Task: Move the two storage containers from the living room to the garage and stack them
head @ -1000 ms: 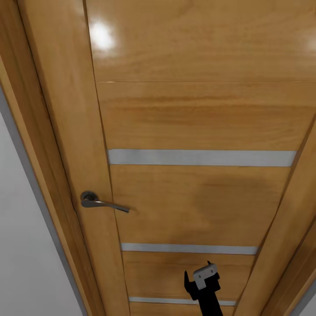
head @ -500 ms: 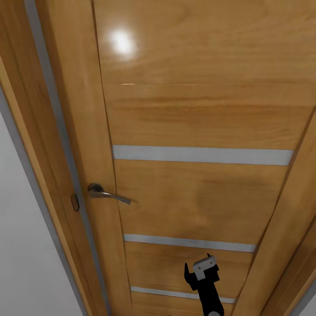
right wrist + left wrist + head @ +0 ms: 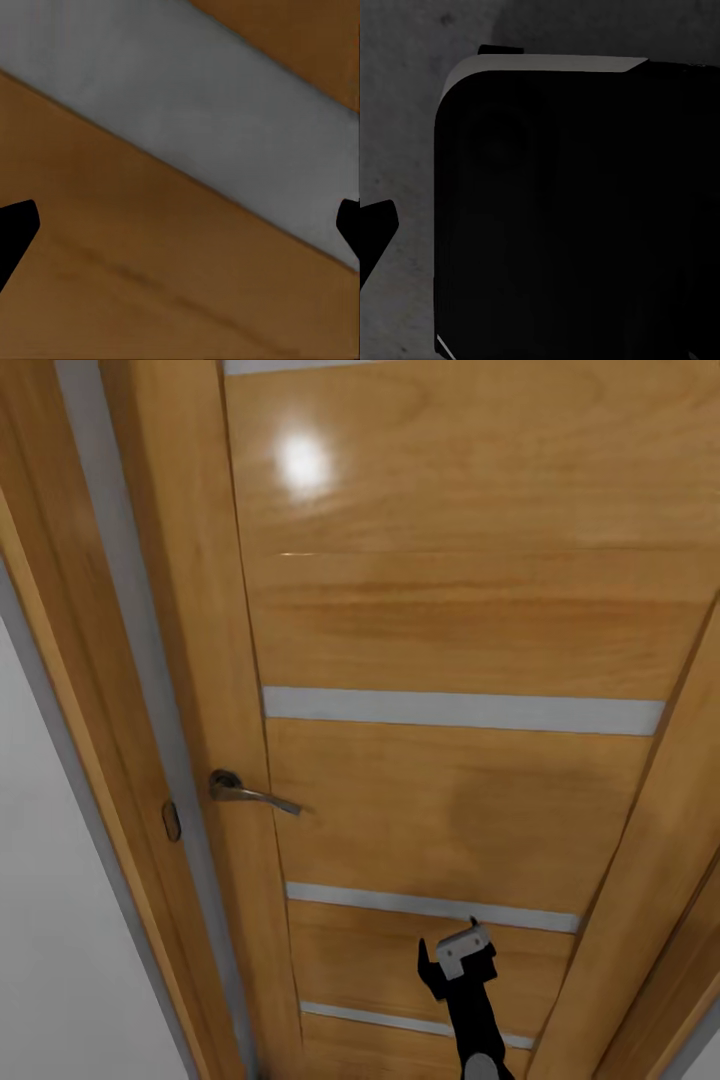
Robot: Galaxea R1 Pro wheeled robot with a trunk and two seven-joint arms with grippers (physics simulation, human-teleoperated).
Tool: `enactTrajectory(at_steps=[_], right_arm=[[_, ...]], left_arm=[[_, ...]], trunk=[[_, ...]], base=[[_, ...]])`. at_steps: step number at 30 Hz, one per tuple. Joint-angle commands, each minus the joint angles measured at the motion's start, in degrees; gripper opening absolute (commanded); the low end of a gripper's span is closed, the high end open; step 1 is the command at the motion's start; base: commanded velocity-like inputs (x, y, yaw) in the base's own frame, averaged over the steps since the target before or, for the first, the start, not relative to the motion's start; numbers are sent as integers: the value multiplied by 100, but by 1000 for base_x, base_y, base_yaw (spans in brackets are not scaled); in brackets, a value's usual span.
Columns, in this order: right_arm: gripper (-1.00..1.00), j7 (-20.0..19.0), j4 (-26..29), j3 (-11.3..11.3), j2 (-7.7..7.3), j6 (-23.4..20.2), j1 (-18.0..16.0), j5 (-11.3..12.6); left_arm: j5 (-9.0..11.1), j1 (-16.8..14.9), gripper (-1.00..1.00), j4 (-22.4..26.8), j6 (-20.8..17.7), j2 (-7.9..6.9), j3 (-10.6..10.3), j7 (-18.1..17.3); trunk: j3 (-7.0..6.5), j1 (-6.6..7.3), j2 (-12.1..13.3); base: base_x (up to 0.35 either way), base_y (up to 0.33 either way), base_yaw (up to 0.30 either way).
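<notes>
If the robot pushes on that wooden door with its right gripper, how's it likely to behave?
The door looks like a rigid wooden slab, so it would probably swing as one piece rather than flex. Its glossy finish may let the right gripper slide. A gap beside the lever handle suggests it's unlatched.

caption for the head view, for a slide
Right gripper raised before a wooden door with grey inlay strips, its lever handle off toward the robot's left.

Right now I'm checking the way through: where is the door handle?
In the head view the door handle sits at the wooden door's left edge, up and left of the right hand.
</notes>
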State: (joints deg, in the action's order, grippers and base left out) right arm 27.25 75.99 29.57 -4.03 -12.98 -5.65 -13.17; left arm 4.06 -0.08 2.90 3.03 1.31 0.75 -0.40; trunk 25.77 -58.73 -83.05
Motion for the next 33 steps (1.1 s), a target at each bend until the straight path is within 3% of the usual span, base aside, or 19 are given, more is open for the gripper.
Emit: enactTrajectory(at_steps=[1, 9, 13, 22, 23, 33], right_arm=[[100, 49, 82, 23, -4, -87, -103, -136], [100, 60, 514, 45, 10, -527, -103, -171], [100, 30, 590, 57, 120, -713, -186, -320], [100, -96, 570, 58, 145, -962, -782, -329], [100, -104, 507, 58, 200, -1003, -1011, -310], [100, -98, 404, 49, 287, -1251, -1417, -295]], left_arm=[[42, -1, 100, 0, 13, 1, 4, -4], [42, -1, 100, 0, 13, 1, 3, -4], [42, -1, 100, 0, 13, 1, 2, -4], [42, -1, 100, 0, 13, 1, 4, -4], [42, -1, 100, 0, 13, 1, 3, -4], [42, -1, 100, 0, 13, 1, 4, -4]], trunk=[[4, 0, -3], [4, 0, -3], [4, 0, -3], [4, 0, -3], [4, 0, -3], [4, 0, -3]], base=[[0, 0, 0], [0, 0, 0], [0, 0, 0], [0, 0, 0], [0, 0, 0], [0, 0, 0]])
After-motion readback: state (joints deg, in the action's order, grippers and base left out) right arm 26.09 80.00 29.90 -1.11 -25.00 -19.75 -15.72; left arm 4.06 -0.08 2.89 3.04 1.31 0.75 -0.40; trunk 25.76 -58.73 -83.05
